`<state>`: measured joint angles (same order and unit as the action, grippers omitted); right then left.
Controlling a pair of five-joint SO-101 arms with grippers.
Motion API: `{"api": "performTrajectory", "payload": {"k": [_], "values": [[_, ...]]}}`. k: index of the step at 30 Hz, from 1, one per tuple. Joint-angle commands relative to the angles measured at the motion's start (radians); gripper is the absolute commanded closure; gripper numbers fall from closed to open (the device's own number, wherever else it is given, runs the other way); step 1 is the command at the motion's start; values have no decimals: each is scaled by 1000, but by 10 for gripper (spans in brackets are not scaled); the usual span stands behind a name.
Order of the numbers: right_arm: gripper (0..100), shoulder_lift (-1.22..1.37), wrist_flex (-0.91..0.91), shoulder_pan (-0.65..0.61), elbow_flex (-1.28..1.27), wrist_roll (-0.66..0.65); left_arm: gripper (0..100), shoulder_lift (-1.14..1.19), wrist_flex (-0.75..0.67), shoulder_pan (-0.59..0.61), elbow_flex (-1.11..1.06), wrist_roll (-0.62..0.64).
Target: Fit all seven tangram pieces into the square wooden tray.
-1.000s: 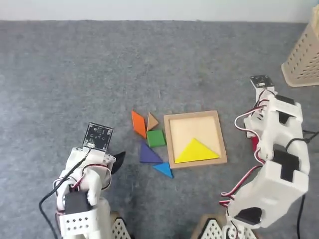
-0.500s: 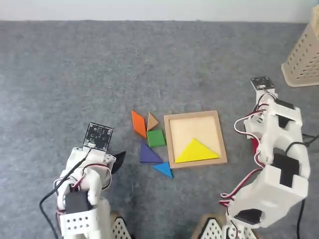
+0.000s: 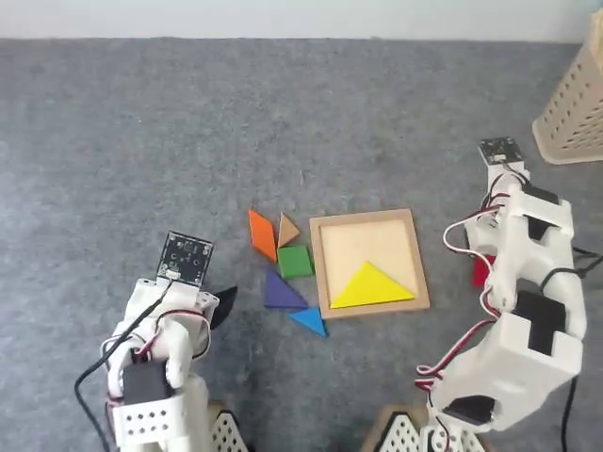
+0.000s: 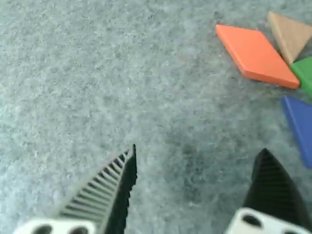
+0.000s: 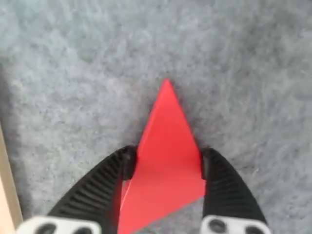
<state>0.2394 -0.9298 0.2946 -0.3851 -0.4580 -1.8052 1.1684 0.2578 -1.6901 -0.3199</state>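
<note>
One piece of the seven is home: the yellow triangle (image 3: pixel 370 285) lies flat inside the square wooden tray (image 3: pixel 363 235), in the corner nearer the arms, and the rest of the tray floor is bare wood. Five pieces lie loose on the grey worktop (image 3: pixel 188 122) in a cluster just beside the tray, on the side toward the left arm: the orange parallelogram (image 3: pixel 262 234), the tan triangle (image 3: pixel 286 229), the green square (image 3: pixel 295 261), the purple triangle (image 3: pixel 281 292) and the small blue triangle (image 3: pixel 310 320). The seventh, the red triangle (image 5: pixel 165 146), sits on the other side of the tray, near it but outside, and the right claw (image 5: pixel 166 153) is clamped on it, one finger against each long edge. The left claw (image 4: pixel 197 148) hangs with its fingers spread apart over bare worktop, short of the cluster and holding nothing. By this showing the job is barely begun, with six pieces left to seat.
</note>
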Motion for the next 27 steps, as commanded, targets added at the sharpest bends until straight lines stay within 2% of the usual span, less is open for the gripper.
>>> {"api": "performTrajectory", "payload": {"k": [1,7,9,14,16,20,24,27], "values": [[876,-45,-31,-10,-14,49,647,-15,-3,-8,5,-6],[872,-234,-166,-82,-14,58,647,-15,-3,-8,5,-6],[868,-283,-180,-74,-17,110,647,-15,-3,-8,5,-6],[753,-341,-254,-22,-20,206,647,-15,-2,-8,5,-6],[742,-340,-300,-16,-29,278,647,-15,-2,-8,5,-6],[753,-340,-265,-18,-106,419,647,-15,-2,-8,5,-6],[747,-338,-193,-35,-161,423,647,-15,-3,-8,5,-6],[686,-338,-196,-62,-187,423,647,-15,-3,-8,5,-6]]}}
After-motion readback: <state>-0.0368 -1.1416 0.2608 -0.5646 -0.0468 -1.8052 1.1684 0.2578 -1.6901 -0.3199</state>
